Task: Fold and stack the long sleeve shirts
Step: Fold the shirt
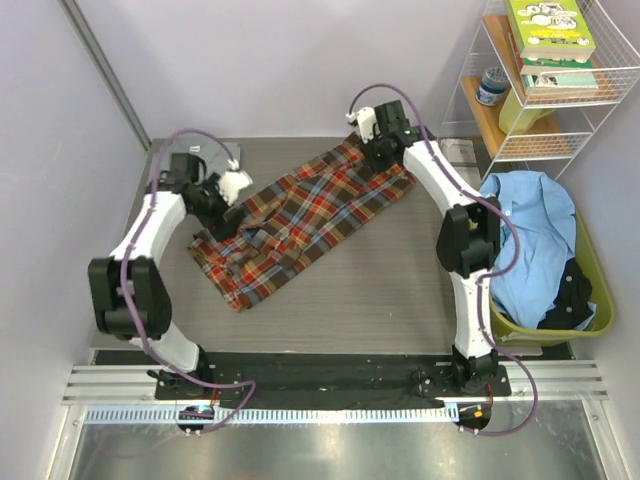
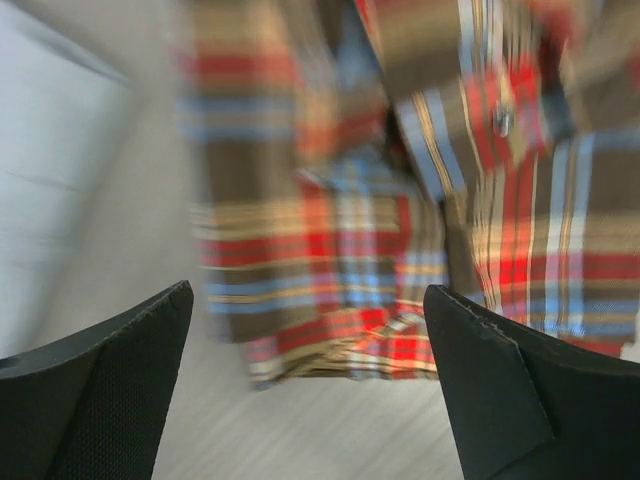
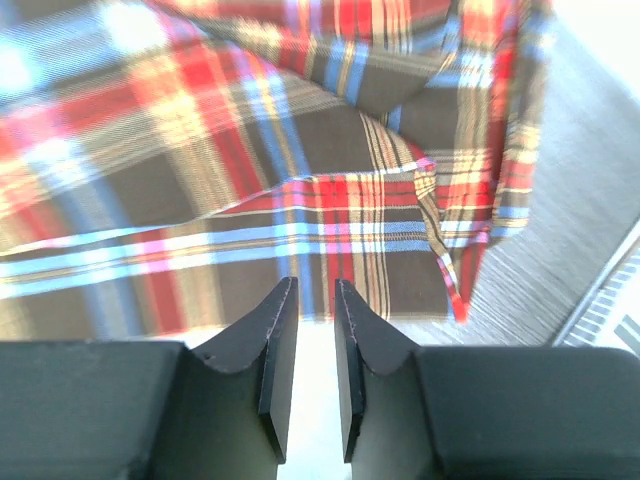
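My left claw (image 2: pixel 310 300) gapes empty; my right claw (image 3: pixel 315 290) is barely parted, gripping nothing. The plaid flannel shirt (image 1: pixel 300 225) lies part-folded on the bench (image 1: pixel 380 290). The pale blue shirt (image 1: pixel 530 240) sits unfolded in the bin (image 1: pixel 603 290), right.

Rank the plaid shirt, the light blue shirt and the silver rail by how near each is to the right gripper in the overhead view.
From the right gripper:
1. The plaid shirt, directly under it, mid-table.
2. The light blue shirt, off to the right, heaped in the green bin.
3. The silver rail, along the near edge by the arm bases.
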`<state>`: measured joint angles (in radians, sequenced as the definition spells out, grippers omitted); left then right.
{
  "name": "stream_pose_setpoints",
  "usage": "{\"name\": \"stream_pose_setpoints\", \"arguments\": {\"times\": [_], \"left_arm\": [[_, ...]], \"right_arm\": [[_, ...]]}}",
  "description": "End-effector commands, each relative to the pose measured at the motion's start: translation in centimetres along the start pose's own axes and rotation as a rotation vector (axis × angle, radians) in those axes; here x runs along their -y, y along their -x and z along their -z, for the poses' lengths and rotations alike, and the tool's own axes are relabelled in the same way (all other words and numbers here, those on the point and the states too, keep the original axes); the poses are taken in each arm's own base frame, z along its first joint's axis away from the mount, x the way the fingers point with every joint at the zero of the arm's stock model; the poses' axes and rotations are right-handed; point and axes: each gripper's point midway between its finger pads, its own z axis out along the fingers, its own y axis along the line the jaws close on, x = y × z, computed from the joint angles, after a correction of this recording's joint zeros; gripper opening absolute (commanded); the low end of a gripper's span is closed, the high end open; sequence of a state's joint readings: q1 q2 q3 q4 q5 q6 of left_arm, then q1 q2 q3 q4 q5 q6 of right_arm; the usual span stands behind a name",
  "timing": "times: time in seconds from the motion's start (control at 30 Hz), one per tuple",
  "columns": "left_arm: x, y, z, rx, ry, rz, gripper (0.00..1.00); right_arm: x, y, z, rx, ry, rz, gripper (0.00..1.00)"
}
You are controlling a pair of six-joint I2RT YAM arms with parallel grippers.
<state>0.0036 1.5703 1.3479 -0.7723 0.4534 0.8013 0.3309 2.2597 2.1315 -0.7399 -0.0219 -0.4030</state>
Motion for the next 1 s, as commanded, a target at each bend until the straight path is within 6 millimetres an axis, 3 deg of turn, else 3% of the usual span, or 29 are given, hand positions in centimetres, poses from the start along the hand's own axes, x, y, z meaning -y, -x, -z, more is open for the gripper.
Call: {"name": "stream_pose_setpoints", "arguments": {"times": [0.0, 0.07, 0.23, 0.33, 0.5, 0.63, 0.67, 0.7, 0.73, 0.8, 0.87, 0.97], "left_arm": [[1.5, -3.7, -3.0, -0.195, -0.017, -0.150, 0.95], [2.0, -5.0, -4.9, -0.246, -0.027, -0.187, 0.92], [3.3, -9.0, -7.2, -0.415, -0.070, -0.235, 0.87], [5.6, -11.1, -7.8, -0.481, -0.131, -0.271, 0.84], [12.8, -13.1, -8.3, -0.572, -0.251, -0.359, 0.82], [19.6, -10.1, -9.0, -0.548, -0.297, -0.425, 0.81], [23.5, -8.6, -9.3, -0.525, -0.346, -0.414, 0.81], [25.1, -6.0, -9.5, -0.497, -0.361, -0.396, 0.81], [28.4, -5.2, -9.9, -0.494, -0.422, -0.409, 0.81], [30.6, -1.2, -10.1, -0.433, -0.424, -0.323, 0.81], [32.5, 1.3, -8.3, -0.372, -0.508, -0.241, 0.82], [32.7, 6.0, -4.1, -0.160, -0.580, -0.193, 0.86]], "right_arm": [[-1.0, 4.8, 7.7, 0.196, 0.056, -0.063, 0.27], [-2.4, 3.7, 7.9, 0.170, 0.120, -0.095, 0.27], [-4.4, 1.4, 9.0, 0.113, 0.271, -0.254, 0.27], [-4.7, -0.3, 9.3, 0.076, 0.347, -0.341, 0.27], [-3.0, -3.1, 9.2, 0.033, 0.360, -0.407, 0.26], [-2.4, -4.5, 8.9, -0.009, 0.337, -0.393, 0.26], [-2.2, -4.8, 8.7, -0.016, 0.326, -0.375, 0.26], [-2.1, -5.3, 8.1, -0.032, 0.322, -0.371, 0.26], [-1.9, -5.6, 7.8, -0.047, 0.310, -0.368, 0.25], [-2.3, -6.5, 6.9, -0.088, 0.325, -0.369, 0.25], [-3.0, -6.7, 6.4, -0.113, 0.340, -0.361, 0.24], [-4.8, -7.5, 5.0, -0.149, 0.359, -0.345, 0.23]]}}
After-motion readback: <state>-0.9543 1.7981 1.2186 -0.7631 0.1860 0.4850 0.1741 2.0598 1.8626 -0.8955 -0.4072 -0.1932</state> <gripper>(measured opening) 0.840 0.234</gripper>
